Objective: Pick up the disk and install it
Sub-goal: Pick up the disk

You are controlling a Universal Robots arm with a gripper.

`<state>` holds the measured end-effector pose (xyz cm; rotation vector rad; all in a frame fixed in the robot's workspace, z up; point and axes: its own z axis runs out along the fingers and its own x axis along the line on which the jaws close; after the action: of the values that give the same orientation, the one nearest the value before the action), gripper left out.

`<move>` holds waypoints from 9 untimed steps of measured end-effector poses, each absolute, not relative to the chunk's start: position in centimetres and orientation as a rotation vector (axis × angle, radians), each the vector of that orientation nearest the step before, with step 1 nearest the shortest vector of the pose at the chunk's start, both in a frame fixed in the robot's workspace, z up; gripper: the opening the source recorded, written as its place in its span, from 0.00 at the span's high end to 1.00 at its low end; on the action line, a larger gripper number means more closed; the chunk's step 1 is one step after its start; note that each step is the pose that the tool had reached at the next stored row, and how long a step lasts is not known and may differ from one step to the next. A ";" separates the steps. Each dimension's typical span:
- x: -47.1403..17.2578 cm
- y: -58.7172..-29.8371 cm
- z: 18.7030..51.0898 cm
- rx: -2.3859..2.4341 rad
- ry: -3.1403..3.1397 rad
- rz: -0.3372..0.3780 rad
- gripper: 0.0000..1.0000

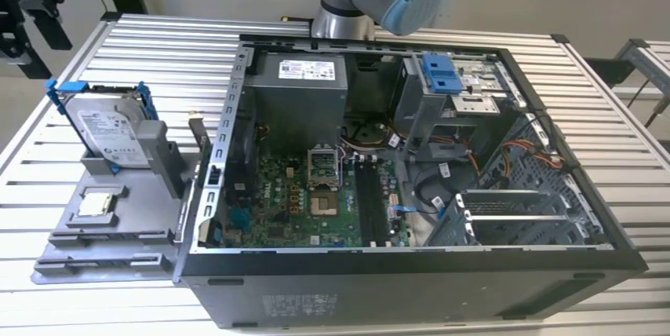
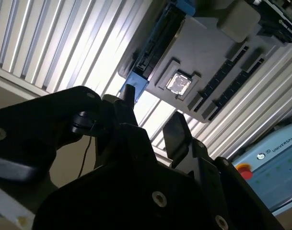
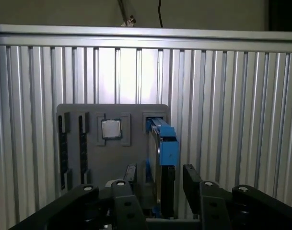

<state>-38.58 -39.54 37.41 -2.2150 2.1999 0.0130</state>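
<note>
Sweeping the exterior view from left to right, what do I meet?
disk → motherboard → blue latch → orange wires

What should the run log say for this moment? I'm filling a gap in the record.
stage: pre-grasp | pincer: open, empty | disk: upright in grey holder, ahead of pincer, ungrasped | computer case: open, disk not installed
</note>
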 end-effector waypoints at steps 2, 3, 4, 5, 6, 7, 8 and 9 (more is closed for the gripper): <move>-38.6 -39.5 37.4 -2.215 2.200 0.013 0.00; -38.6 -39.5 37.4 -2.215 2.200 0.013 0.00; -38.6 -39.5 37.4 -2.215 2.200 0.013 0.00; -38.6 -39.5 37.3 -2.215 2.200 0.013 0.00; -38.6 -39.4 37.2 -2.215 2.200 0.013 0.00; -38.6 -39.3 37.0 -2.215 2.200 0.013 0.00; -38.7 -39.1 36.8 -2.215 2.200 0.013 0.00; -38.7 -38.9 36.7 -2.215 2.200 0.013 0.00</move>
<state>-38.71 -38.89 36.66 -2.2149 2.2000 0.0126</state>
